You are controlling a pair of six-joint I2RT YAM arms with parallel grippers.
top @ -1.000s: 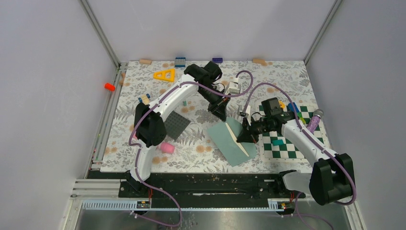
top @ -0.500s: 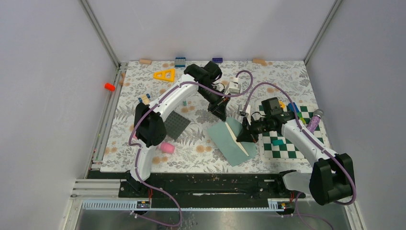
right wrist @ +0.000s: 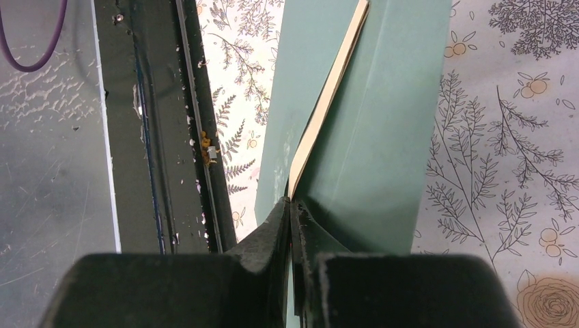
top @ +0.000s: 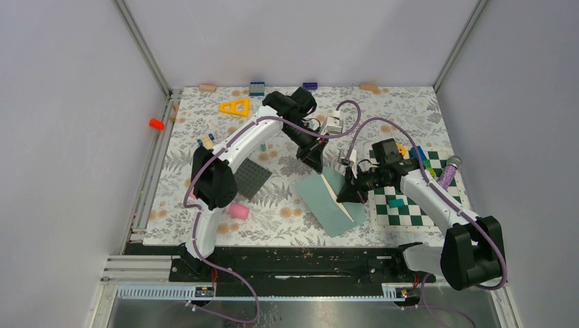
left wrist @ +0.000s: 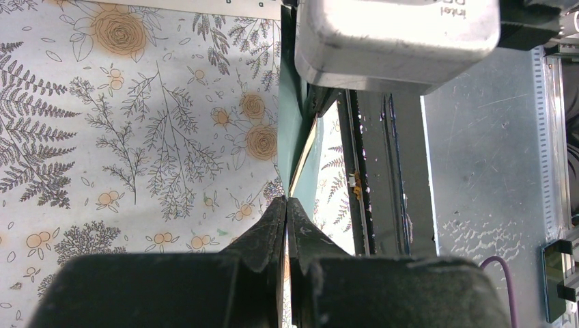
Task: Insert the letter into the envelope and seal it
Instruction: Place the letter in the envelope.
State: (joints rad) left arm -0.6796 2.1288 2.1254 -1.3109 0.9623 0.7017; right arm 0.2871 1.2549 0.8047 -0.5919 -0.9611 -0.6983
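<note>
On the floral surface [top: 205, 137], the teal-grey envelope [top: 326, 205] lies centrally between both arms. The left claw [left wrist: 287, 205] is clamped on its far edge and the right claw [right wrist: 292, 205] on its flap side. Best pull gently apart so the cream letter [right wrist: 328, 102] slides fully inside.

Slanted teal-grey envelope [top: 326, 205], one side raised, cream letter [top: 339, 196] edge-on along its open mouth.

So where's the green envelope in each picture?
Top external: the envelope lies in the middle, between the two arms.
Left wrist: a thin teal strip running up the centre.
Right wrist: a big teal sheet, centre-right.
Shared landmark: the cream letter edge along it.
</note>
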